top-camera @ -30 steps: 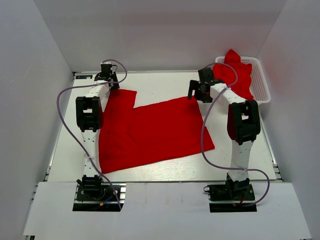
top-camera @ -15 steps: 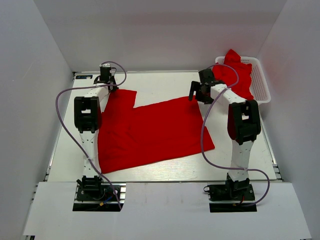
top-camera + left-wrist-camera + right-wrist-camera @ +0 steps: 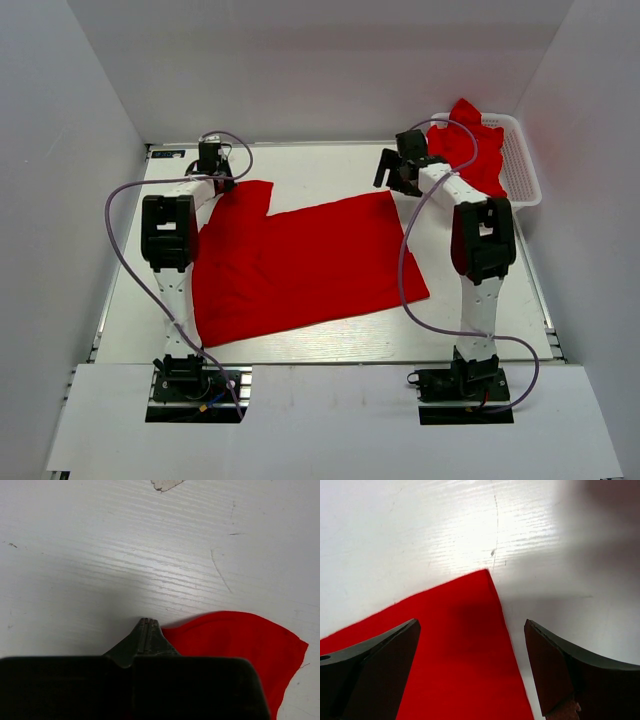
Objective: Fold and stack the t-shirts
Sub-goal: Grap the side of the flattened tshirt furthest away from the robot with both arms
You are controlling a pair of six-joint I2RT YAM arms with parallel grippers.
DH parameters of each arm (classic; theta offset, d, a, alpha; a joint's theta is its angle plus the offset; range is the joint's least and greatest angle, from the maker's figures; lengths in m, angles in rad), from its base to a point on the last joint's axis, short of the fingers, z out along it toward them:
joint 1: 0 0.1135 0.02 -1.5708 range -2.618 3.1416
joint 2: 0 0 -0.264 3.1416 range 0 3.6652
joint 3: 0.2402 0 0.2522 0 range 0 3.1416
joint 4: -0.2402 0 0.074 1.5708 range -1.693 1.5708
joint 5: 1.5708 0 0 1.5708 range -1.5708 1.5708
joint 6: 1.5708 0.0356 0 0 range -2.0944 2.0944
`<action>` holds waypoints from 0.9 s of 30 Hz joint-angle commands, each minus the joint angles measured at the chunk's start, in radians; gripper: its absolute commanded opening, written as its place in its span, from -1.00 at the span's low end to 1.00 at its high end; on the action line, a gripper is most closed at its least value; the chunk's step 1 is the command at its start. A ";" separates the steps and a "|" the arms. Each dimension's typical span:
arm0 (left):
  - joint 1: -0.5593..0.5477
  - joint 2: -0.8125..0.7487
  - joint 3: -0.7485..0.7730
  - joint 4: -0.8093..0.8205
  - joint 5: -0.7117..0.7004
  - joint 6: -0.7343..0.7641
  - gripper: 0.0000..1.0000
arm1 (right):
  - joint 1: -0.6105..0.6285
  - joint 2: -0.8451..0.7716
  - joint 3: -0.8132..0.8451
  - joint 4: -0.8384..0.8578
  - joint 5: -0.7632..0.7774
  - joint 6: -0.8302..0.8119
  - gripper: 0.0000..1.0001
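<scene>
- Left gripper (image 3: 145, 624), jaws together, sits at the far left sleeve edge of the t-shirt (image 3: 300, 265)
- Right gripper (image 3: 471, 625), jaws wide apart, hovers over its far right corner

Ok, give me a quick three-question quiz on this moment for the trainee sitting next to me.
1. True or false: the left gripper is open.
2. Where is the heap of spare t-shirts? A, in the white basket at the far right of the table. B, clamped in the left gripper. C, none are in view.
3. Fill in: in the right wrist view, the open right gripper has its fingers on either side of one ____ of the spread t-shirt.

Key: 1 false, its fingers are pressed together. 2 A. 3 corner.
</scene>
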 commanded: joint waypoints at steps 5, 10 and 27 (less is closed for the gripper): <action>-0.004 -0.105 -0.057 0.011 0.019 -0.005 -1.00 | 0.002 0.093 0.071 0.106 0.059 0.059 0.81; -0.004 -0.105 -0.066 0.020 0.037 -0.005 -1.00 | 0.005 0.183 0.153 0.115 0.046 0.038 0.66; -0.004 -0.114 -0.086 0.030 0.027 -0.014 -1.00 | 0.023 0.157 -0.006 0.122 0.038 0.044 -0.28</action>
